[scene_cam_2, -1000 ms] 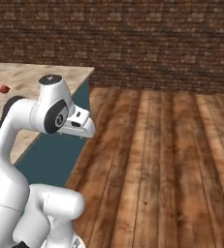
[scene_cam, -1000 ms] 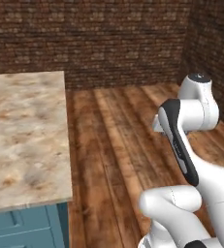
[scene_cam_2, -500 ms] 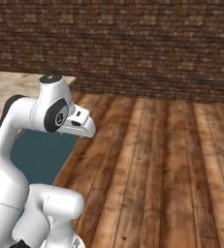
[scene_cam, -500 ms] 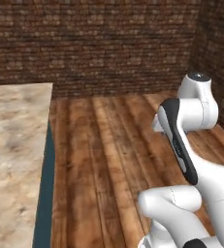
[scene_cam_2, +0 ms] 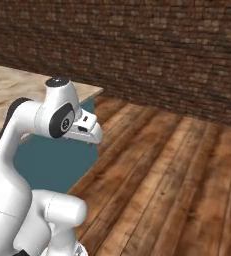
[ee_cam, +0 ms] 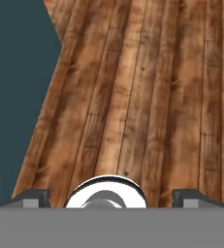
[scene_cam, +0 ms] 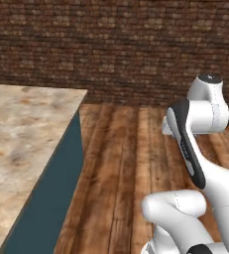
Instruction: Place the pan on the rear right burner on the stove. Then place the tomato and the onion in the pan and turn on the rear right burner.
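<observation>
The pan, the stove with its rear right burner, the tomato and the onion are out of view. In the hand view my gripper [ee_cam: 114,198] points down at the wooden floor [ee_cam: 147,97]. Its two dark fingertips [ee_cam: 33,197] stand far apart at the bottom, open with nothing between them. The white arm [scene_cam: 198,129] is folded up over the base, also seen as the arm [scene_cam_2: 42,120] in the right base view.
A marble-topped counter [scene_cam: 22,134] with a teal side panel [scene_cam: 56,198] stands to the left; its corner [scene_cam_2: 89,92] and the teal panel [ee_cam: 16,72] show too. Plank floor [scene_cam_2: 177,175] stretches ahead to a brick wall [scene_cam: 111,44].
The whole picture has swung with the base: the counter now runs diagonally at the left. A small red thing seen on the counter a second ago is out of frame. The arm's pose is unchanged.
</observation>
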Robot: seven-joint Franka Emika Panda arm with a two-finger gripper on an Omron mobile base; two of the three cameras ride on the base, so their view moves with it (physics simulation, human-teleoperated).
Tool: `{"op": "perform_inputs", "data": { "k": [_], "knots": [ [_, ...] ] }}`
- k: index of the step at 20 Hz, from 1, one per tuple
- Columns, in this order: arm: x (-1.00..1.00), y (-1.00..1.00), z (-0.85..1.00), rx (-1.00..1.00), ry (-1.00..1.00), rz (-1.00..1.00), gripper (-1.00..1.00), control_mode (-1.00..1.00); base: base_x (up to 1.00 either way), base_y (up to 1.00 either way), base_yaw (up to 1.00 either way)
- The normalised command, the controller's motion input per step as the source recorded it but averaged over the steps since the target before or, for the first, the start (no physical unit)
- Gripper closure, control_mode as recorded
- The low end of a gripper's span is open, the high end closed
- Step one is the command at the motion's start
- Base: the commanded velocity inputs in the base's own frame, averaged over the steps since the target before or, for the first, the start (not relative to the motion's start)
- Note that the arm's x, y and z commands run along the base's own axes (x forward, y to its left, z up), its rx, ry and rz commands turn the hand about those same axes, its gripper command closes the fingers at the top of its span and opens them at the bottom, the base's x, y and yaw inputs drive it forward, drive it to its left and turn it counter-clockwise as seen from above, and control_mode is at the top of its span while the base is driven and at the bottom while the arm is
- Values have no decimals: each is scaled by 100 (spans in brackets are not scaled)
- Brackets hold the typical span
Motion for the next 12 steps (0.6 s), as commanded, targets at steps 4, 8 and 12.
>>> {"op": "perform_inputs", "data": {
  "k": [4, 8, 12],
  "knots": [
    [0, 0, 0, 0, 0, 0, -100, 100, 66, -52, 61],
    [0, 0, 0, 0, 0, 0, -100, 100, 66, -54, 60],
    [0, 0, 0, 0, 0, 0, -100, 100, 62, -55, 60]
  ]
}}
